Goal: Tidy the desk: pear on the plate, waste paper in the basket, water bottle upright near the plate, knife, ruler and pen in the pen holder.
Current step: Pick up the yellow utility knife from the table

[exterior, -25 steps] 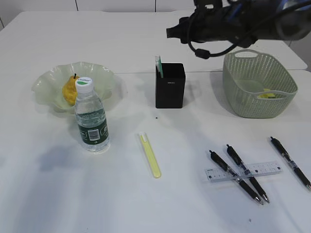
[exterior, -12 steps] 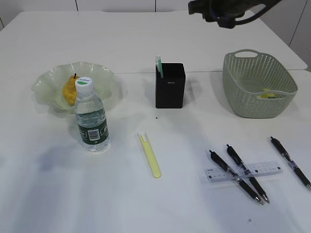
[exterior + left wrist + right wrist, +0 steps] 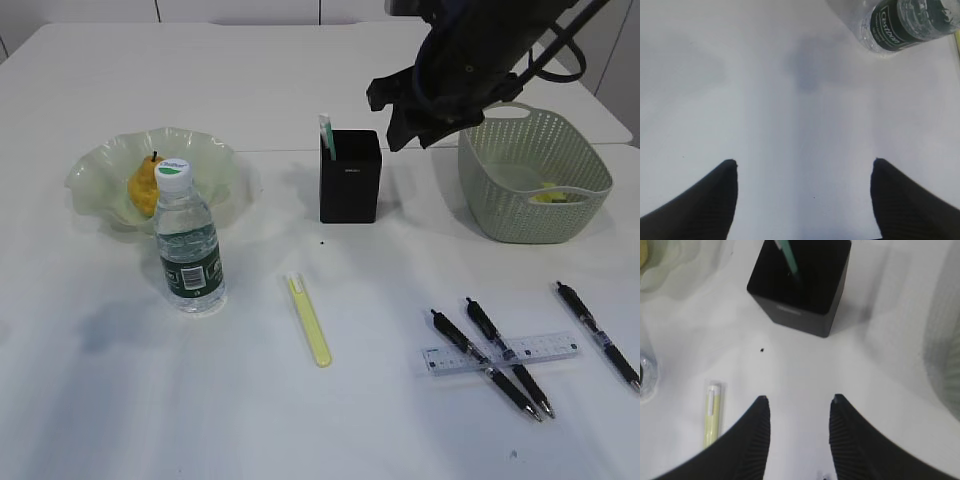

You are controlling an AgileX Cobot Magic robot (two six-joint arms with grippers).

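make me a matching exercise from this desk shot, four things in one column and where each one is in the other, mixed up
Things:
1. pear
2. water bottle
3. ruler
4. pen holder

Places:
A. flat on the desk with two black pens lying across it
B. in the ruffled pale green plate
C. upright on the desk just in front of the plate
D. standing between the plate and the basket, with a green-tipped item sticking out of it

Right pairs: 1-B, 2-C, 3-A, 4-D
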